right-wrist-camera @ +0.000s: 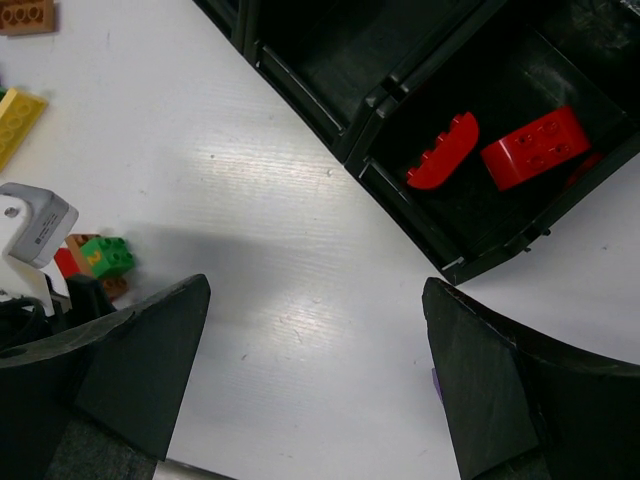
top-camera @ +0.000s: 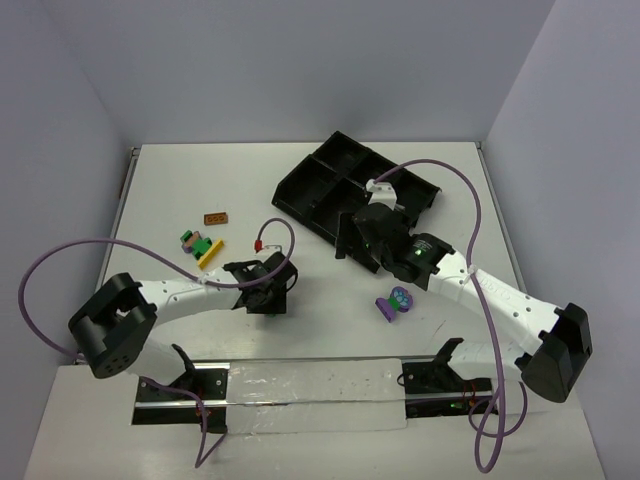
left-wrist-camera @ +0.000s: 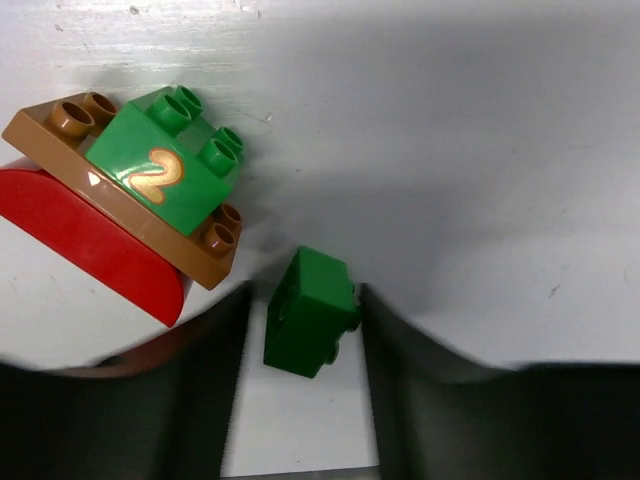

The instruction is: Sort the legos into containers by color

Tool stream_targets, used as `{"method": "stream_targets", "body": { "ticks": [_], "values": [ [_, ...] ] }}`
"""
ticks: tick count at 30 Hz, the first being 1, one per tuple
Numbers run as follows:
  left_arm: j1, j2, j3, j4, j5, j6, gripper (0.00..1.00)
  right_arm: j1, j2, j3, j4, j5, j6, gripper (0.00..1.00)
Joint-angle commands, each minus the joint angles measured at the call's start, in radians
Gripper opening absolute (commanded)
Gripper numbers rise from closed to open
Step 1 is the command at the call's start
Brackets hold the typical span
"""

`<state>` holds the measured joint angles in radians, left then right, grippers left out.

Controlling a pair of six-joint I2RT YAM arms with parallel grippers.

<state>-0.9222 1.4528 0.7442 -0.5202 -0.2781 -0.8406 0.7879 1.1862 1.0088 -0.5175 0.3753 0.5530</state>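
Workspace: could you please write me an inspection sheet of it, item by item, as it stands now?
Surface: white table, bare between the items.
Job's things: black tray holds two red bricks in one compartment. Loose on the table: small green brick, stacked green, brown and red bricks, yellow brick, brown plate, green and pink pieces, purple flower piece.
Clutter: nothing seen.
Grippers: left tool astride the small green brick, a gap on one side; right tool wide open, empty, beside the tray.
Cables: purple cables loop off both arms.
Surroundings: pale walls on three sides.
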Motion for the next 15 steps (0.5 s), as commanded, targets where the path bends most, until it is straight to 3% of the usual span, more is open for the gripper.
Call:
{"method": "stream_targets", "body": {
  "ticks": [1, 4, 6, 10, 15],
  "values": [
    [-0.006, 0.029, 0.062, 0.010, -0.043, -0.012, 0.38, 0.005, -0.001, 0.027, -0.006, 0.054, 0.002, 0.95],
    [-0.007, 0.029, 0.094, -0.021, -0.056, -0.015, 0.20, 0.005, -0.011, 0.016, -0.004, 0.085, 0.015, 0.95],
    [-0.009, 0.023, 0.124, -0.047, -0.059, -0.013, 0.14, 0.005, -0.011, 0.019, -0.010, 0.094, 0.019, 0.95],
    [-0.009, 0.009, 0.272, -0.077, -0.066, 0.027, 0.12, -0.002, -0.039, 0.032, -0.051, 0.147, 0.012, 0.95],
    [0.035, 0.153, 0.511, -0.079, -0.091, 0.143, 0.11, -0.108, -0.139, -0.017, -0.047, 0.091, 0.008, 0.95]
  ]
}}
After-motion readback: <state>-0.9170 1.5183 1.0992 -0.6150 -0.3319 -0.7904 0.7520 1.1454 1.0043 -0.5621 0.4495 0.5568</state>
